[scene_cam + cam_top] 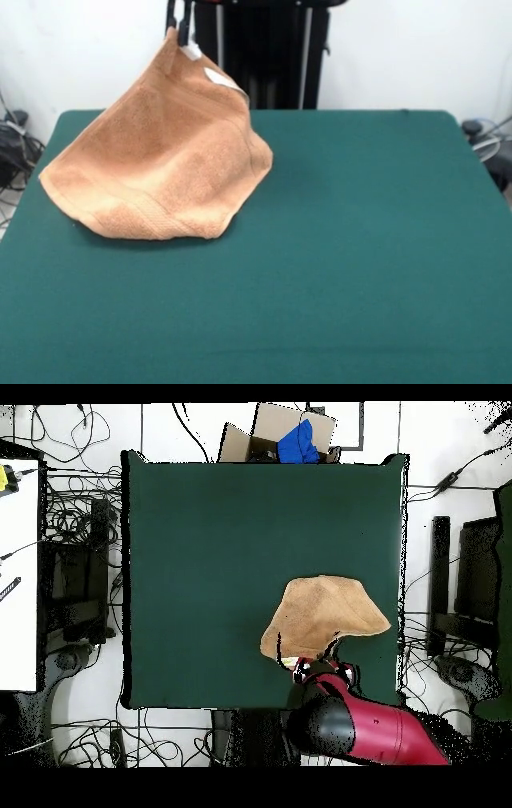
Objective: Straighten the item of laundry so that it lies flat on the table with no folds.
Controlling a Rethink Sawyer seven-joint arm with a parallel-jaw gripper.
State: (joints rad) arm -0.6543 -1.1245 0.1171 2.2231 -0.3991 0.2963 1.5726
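Note:
The orange-tan towel [160, 160] hangs in a tent shape from one raised corner, its lower edge resting on the green table [360, 240] at the left. A small white tag [222, 78] shows near the lifted corner. My gripper [179, 30] is shut on that top corner, above the table's far left part. In the overhead view the towel [325, 616] lies near the table's lower right, and the gripper is visible at the end of the red arm [350, 724].
The black pedestal [264, 48] stands behind the table's far edge. Cables and gear [16, 152] lie on the floor to the left. A cardboard box with a blue item [300, 439] sits beyond the table's top edge in the overhead view.

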